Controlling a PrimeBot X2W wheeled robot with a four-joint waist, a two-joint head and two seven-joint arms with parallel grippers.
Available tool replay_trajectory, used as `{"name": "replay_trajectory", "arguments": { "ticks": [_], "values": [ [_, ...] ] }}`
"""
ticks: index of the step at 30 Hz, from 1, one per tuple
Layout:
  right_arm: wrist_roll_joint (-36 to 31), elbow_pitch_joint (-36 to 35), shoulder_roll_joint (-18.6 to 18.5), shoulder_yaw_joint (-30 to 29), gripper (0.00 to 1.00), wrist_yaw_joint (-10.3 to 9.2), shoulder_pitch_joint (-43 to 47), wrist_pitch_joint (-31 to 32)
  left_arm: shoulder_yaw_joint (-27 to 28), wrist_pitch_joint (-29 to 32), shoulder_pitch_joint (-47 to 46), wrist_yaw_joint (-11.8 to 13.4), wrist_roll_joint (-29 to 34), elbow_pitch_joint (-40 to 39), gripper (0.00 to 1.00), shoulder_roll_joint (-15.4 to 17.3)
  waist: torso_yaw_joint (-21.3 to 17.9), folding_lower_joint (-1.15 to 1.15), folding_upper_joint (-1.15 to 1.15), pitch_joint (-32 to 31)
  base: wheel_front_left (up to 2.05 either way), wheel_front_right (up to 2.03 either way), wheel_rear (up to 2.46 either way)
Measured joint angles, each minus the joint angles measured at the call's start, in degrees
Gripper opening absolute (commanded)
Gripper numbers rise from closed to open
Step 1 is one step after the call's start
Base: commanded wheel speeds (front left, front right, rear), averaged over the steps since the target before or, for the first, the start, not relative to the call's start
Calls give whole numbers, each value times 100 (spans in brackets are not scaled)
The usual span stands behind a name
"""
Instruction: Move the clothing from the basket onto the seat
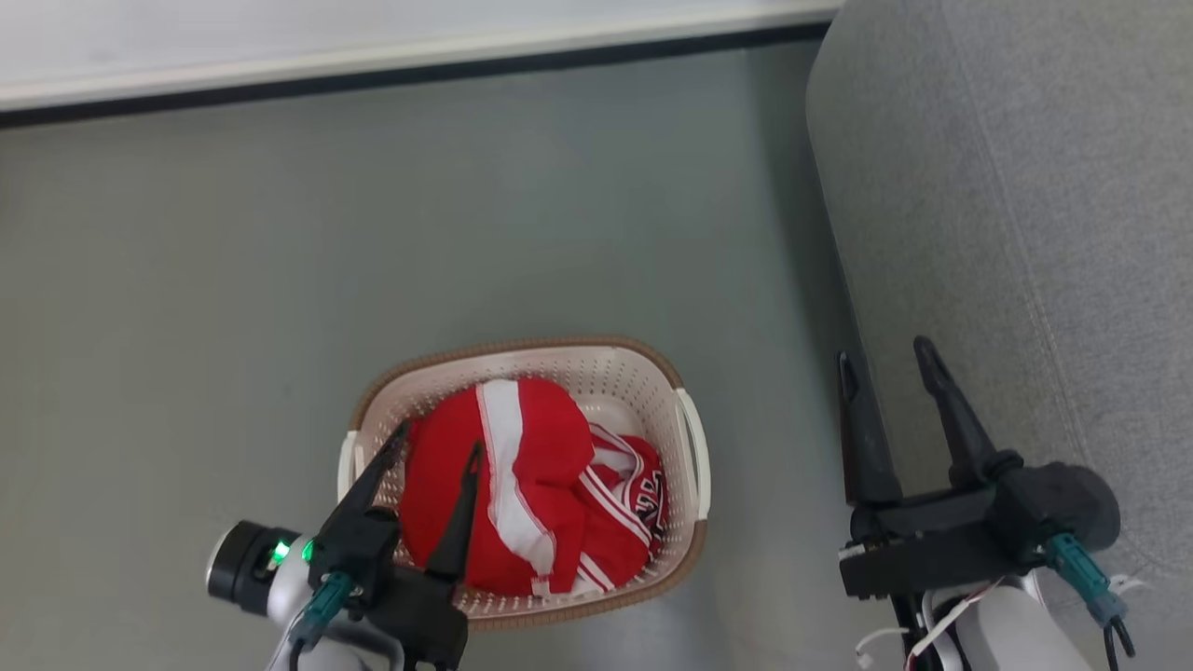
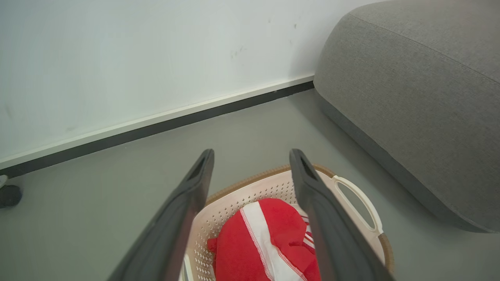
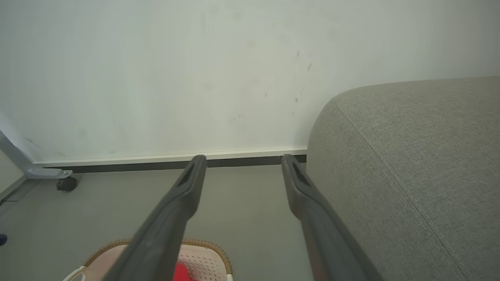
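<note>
The red clothing point(image 1: 522, 485) with white stripes lies bunched in the cream basket point(image 1: 643, 368) on the floor, low in the head view. A jersey with dark lettering sits at the heap's right side. My left gripper point(image 1: 440, 438) hovers open over the basket's near left part, above the red cloth, holding nothing. In the left wrist view the clothing point(image 2: 258, 246) and the basket point(image 2: 242, 195) show between the spread fingers. My right gripper point(image 1: 885, 356) stands open beside the grey seat point(image 1: 1025, 214), at its edge, empty. The seat point(image 3: 410, 171) rises at the right in the right wrist view.
Grey floor point(image 1: 373, 233) spreads around the basket up to a white wall with a dark skirting strip point(image 1: 419, 70). A small caster wheel on a pale frame point(image 3: 66, 183) stands by the wall at the left.
</note>
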Motion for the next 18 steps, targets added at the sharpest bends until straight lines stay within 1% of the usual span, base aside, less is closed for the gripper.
{"name": "replay_trajectory", "arguments": {
  "ticks": [7, 12, 13, 18],
  "values": [
    [-92, -169, 7, -105, 100, -3, -422, 0, -241, 129, -469, -193, 131, 524, 100, -18, -134, 0, 0, 594, 0, 0, 0],
    [-153, -292, 4, -145, 100, -3, -638, -1, -413, 203, -810, -258, 221, 906, 100, -21, -219, 0, 0, 1024, 0, 0, 0],
    [-165, -318, 4, -158, 100, -3, -681, -1, -432, 205, -872, -300, 255, 968, 100, -20, -234, 0, 0, 1109, 0, 0, 0],
    [-200, -471, 21, -210, 100, -4, -864, -1, -490, 290, -1279, -350, 359, 1303, 100, -15, -309, 0, 0, 1543, 0, 0, 0]
  ]
}}
